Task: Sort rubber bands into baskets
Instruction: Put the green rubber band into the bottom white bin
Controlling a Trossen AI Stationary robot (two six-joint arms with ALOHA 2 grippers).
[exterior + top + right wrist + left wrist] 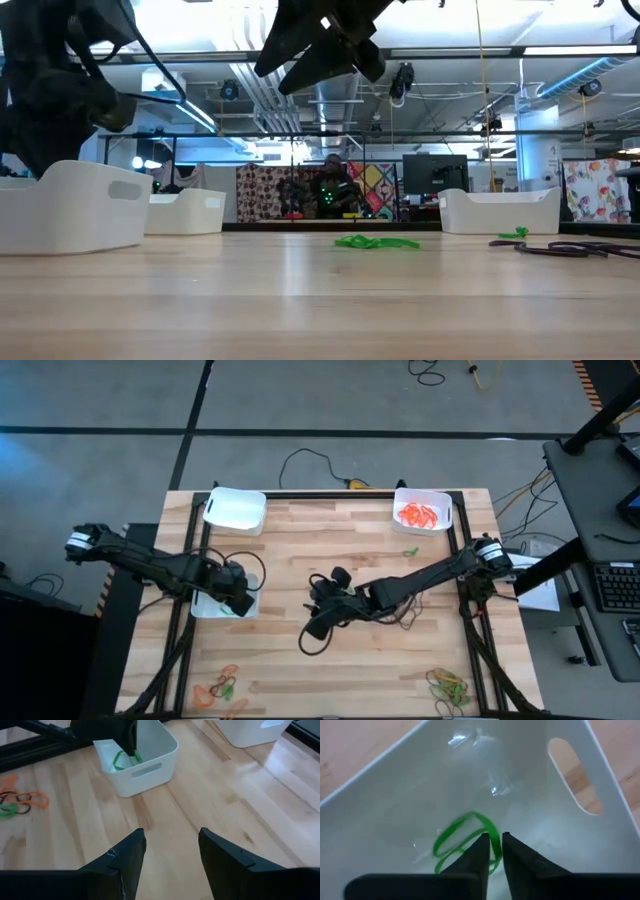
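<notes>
Left claw (492, 851) is sitting down inside the white basket (203, 607) at the desk's left-middle. Its fingers are standing nearly together, a thin gap between the tips, with a green rubber band (451, 842) looped around the tips and lying against the basket floor; whether the band is pinched or merely touching, cannot tell.

Right claw (170, 851) is hanging above bare wood near the centre of the desk (300, 550), fingers apart, holding nothing.

Second basket (236, 510) is sitting at the far-left corner. Third basket (441, 500), far right, is holding orange bands (419, 514). Mixed orange, green and dark bands (221, 687) are lying near the left front edge, another tangle (448, 687) near the right front edge.
</notes>
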